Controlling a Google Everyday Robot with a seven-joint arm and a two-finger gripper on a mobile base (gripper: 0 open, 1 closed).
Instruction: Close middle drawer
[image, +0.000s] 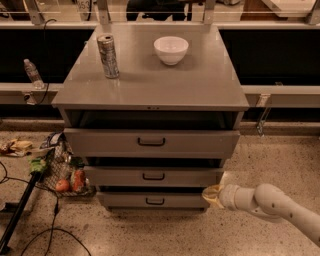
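Since the middle drawer stands slightly proud of the bottom drawer, beneath the further-out top drawer, the claw sits low by its right front corner, likely placed to push it shut. The claw is pressed together.

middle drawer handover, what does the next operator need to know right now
The gripper is low on the right, at the lower right front corner of the middle drawer; contact is unclear.
The middle drawer looks partly out, with a dark gap above its front.
Done: gripper placed at the front.
Left: finish backing off.
The top drawer also stands out; not part of the job.
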